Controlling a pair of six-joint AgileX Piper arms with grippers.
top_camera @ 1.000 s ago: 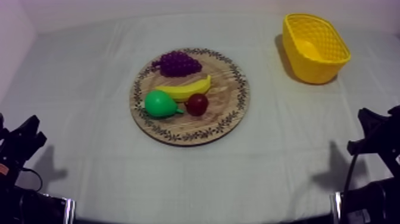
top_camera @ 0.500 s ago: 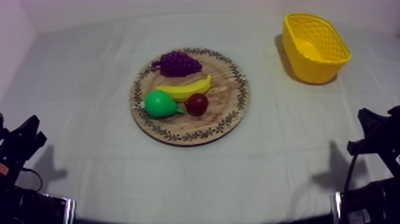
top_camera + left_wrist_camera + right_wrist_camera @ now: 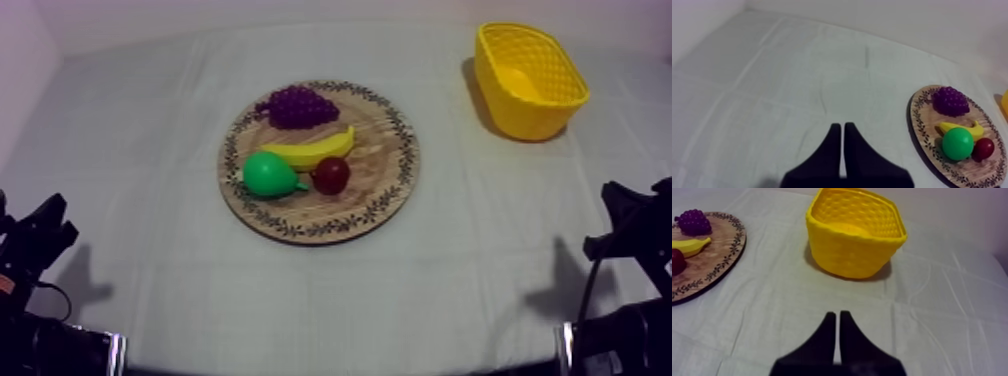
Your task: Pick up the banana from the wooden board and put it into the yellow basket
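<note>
Both arms rest low at their own table edges. The left gripper (image 3: 842, 131) and the right gripper (image 3: 837, 317) are each pinched to a narrow wedge, holding nothing. The banana (image 3: 312, 149) lies on the wooden board (image 3: 388, 165), ahead and leftward of the right gripper, its long axis crosswise to both. Neither arm looks clearly nearer, but the yellow basket (image 3: 520, 118) stands straight ahead of the right one, so I'd favour it. Grapes (image 3: 295, 105) crowd the banana's far side, pear (image 3: 268, 174) and small red fruit (image 3: 330, 174) its near side. Open cloth runs between board and basket.
</note>
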